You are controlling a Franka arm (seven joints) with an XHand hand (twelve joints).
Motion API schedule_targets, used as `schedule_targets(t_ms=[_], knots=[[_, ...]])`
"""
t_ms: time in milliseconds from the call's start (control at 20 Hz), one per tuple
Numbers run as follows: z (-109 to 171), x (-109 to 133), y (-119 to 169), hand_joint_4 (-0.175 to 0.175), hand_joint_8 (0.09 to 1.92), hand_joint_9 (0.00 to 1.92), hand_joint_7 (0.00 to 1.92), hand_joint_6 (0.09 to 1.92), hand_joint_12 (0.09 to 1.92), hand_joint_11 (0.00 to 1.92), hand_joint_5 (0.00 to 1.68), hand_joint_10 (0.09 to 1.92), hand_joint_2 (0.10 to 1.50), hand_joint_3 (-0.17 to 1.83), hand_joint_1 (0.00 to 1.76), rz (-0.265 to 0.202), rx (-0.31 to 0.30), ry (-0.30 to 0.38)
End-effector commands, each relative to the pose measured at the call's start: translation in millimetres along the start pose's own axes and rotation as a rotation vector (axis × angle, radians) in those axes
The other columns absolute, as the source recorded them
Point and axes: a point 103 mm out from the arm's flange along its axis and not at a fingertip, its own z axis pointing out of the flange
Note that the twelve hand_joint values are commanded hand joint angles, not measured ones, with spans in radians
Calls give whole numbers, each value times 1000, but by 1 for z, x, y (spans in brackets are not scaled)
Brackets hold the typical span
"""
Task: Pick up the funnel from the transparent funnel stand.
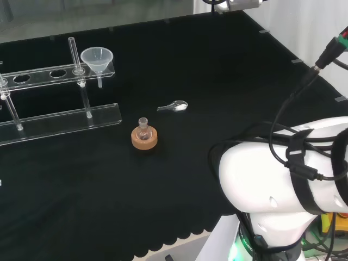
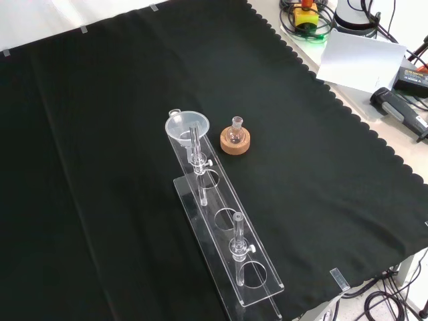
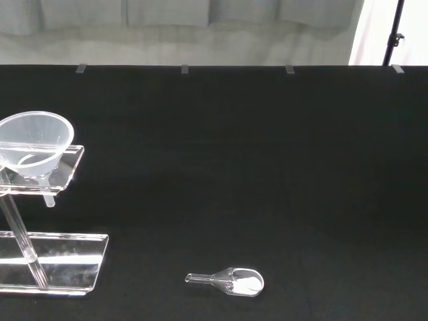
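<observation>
A clear plastic funnel sits in the end hole of the transparent funnel stand, its spout hanging below the upper shelf. The front view shows the funnel at the stand's far end, the stand running toward the camera. In the wrist view the funnel rests in the shelf of the stand, some way off.
A small round flask stands on a cork ring close to the stand; the flask is beside the funnel in the front view. A clear scoop lies on the cloth. The arm's white link fills the head view's right.
</observation>
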Motion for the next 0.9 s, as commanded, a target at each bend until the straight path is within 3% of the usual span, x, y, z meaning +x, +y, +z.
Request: schedule_targets(t_ms=[50,200,500,900], knots=[[1,0,5,80,87,0,0,87,282,0,0,87,398,383,79,-11,-10,-14],[4,1,18,78,87,0,0,87,93,0,0,87,462,254,76,-34,-1,-11],[14,7,41,74,87,0,0,87,87,0,0,87,492,190,76,-69,2,6],[29,33,84,64,87,0,0,87,87,0,0,87,552,167,158,-106,-42,36]])
